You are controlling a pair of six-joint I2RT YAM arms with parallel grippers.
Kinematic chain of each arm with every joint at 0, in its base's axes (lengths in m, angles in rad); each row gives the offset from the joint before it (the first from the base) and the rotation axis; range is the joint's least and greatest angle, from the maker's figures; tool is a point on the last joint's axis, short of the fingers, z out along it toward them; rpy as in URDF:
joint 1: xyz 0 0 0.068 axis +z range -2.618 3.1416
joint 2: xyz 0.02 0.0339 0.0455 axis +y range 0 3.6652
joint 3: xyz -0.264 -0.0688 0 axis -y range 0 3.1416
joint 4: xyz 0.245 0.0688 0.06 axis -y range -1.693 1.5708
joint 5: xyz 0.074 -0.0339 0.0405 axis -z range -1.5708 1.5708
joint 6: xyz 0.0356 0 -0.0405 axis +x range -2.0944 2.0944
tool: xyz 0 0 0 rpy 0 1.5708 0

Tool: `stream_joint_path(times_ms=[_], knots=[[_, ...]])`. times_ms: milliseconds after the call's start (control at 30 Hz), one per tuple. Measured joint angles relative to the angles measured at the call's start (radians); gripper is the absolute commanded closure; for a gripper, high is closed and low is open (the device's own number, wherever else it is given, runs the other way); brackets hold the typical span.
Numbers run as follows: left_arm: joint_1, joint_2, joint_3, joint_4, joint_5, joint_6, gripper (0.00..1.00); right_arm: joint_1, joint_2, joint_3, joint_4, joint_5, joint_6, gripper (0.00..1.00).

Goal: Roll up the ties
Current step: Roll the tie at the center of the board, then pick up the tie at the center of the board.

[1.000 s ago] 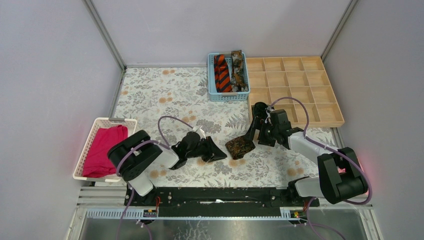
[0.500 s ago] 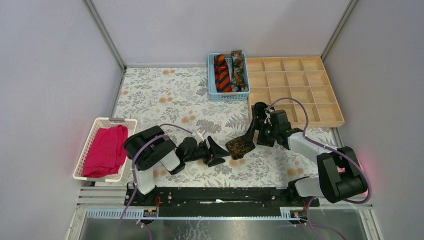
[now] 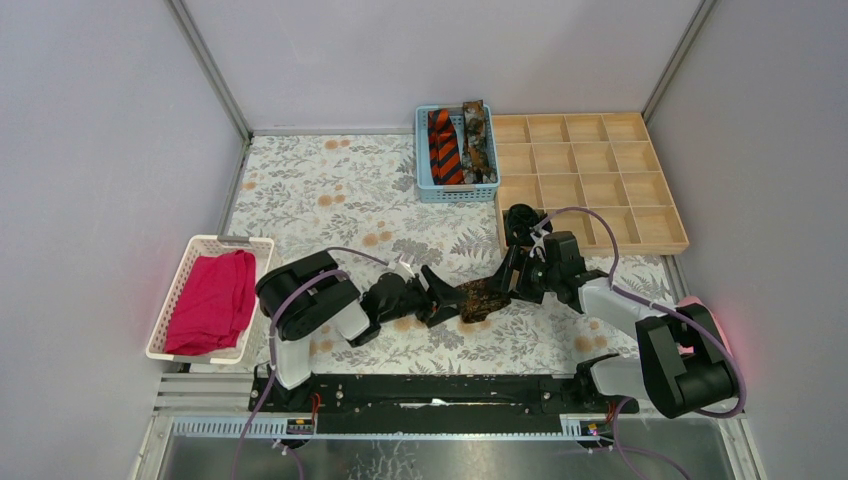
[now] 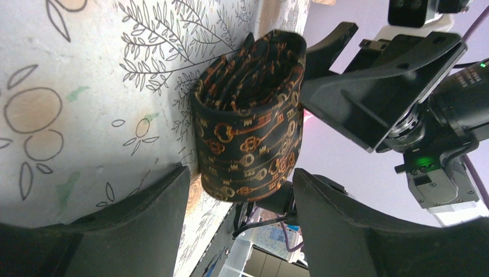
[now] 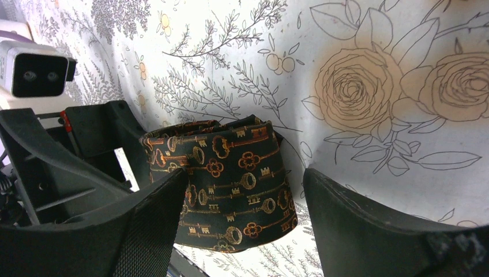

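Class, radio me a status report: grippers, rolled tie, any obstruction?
Left gripper open, straddling key-patterned tie coil. Right gripper open, straddling it from opposite side. Coil rolled, on floral cloth. Only crowding: the grippers themselves.

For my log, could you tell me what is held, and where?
Nothing is gripped: the left gripper and right gripper straddle the rolled tie, open.

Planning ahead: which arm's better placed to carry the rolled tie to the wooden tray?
Right, probably. The right fingers straddle the rolled key-print tie and the wooden compartment tray lies on that side; the left arm sits farther away.
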Motion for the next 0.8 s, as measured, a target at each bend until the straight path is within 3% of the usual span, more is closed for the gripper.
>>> stream_joint_path(times_ms=[533, 800], knots=[[-0.023, 0.039, 0.053, -0.003, -0.022, 0.003, 0.27, -0.002, -0.012, -0.096, 0.123, -0.053, 0.114, 0.53], [-0.033, 0.082, 0.046, 0.073, -0.024, 0.004, 0.29, -0.003, -0.007, -0.137, 0.205, -0.074, 0.179, 0.55]])
